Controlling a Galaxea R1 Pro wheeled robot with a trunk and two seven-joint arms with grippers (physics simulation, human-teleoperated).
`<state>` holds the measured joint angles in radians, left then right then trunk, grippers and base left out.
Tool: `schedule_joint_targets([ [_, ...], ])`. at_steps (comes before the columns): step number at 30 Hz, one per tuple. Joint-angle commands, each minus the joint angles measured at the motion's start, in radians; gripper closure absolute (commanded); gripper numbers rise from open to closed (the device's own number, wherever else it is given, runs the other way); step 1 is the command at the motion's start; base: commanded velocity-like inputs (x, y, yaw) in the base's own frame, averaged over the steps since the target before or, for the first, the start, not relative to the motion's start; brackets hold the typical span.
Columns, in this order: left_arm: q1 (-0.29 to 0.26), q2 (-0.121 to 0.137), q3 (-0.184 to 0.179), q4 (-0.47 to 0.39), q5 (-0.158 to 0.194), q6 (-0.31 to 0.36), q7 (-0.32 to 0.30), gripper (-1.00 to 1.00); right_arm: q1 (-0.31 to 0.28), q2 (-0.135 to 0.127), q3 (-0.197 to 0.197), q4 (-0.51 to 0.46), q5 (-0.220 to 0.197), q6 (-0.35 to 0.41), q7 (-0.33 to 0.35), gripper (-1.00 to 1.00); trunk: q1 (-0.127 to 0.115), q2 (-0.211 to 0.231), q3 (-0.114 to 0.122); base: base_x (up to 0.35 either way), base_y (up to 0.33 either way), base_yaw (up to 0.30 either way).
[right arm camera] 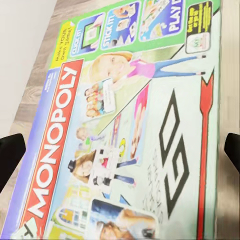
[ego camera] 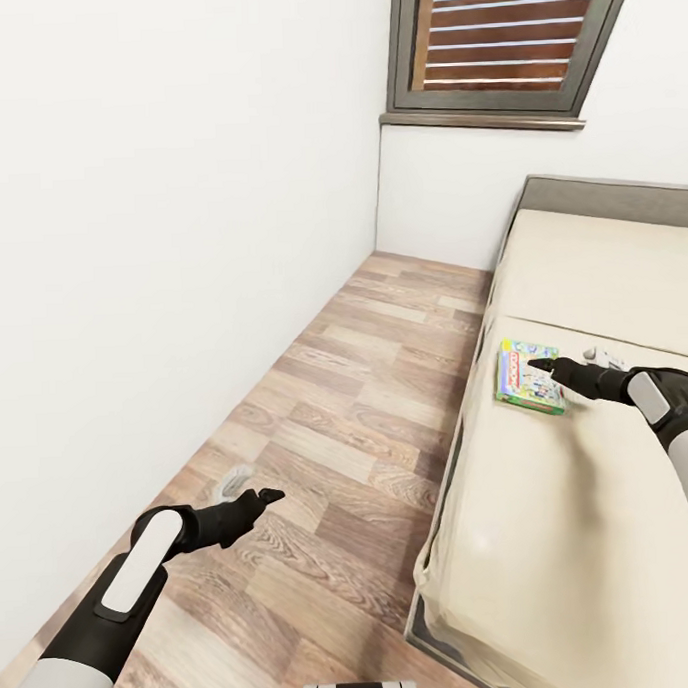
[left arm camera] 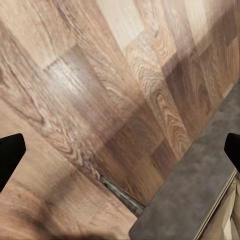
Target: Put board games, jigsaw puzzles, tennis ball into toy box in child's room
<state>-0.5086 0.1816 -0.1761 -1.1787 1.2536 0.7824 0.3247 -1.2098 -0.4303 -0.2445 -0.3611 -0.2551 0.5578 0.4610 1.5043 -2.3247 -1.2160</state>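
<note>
Monopoly box (right arm camera: 125,130) lies flat near the bed (ego camera: 591,493) edge, right fingers (ego camera: 541,363) spread wide just over it, holding nothing. Left fingers (ego camera: 263,498) hang open over the floor (ego camera: 338,424). A shallow pinch could nudge the box off the edge.

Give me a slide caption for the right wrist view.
Open right gripper poised directly over a Monopoly board game box lying flat on the bed.

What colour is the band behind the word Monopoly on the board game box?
Red, clearest in the right wrist view on the board game box.
</note>
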Motion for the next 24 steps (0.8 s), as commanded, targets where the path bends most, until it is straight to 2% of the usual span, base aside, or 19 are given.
schedule_joint_targets([
  [1, -0.001, 0.001, -0.002, -0.001, 0.01, 0.0, 0.01, -1.0, 0.0, 0.001, -0.004, -0.001, -0.003, 0.008, 0.002, -1.0, 0.0, 0.0, -0.001, 0.0, 0.0, 0.135],
  [7, -0.001, 0.001, -0.002, -0.001, 0.01, 0.0, 0.01, -1.0, -0.001, 0.005, 0.005, -0.016, -0.003, 0.008, 0.007, -1.0, 0.0, 0.0, -0.001, 0.0, 0.0, 0.083],
  [24, -0.001, 0.001, -0.002, -0.005, 0.01, 0.0, 0.01, -1.0, 0.002, 0.01, 0.01, -0.025, -0.003, 0.002, 0.008, -1.0, 0.0, 0.0, -0.001, 0.0, 0.0, 0.006],
])
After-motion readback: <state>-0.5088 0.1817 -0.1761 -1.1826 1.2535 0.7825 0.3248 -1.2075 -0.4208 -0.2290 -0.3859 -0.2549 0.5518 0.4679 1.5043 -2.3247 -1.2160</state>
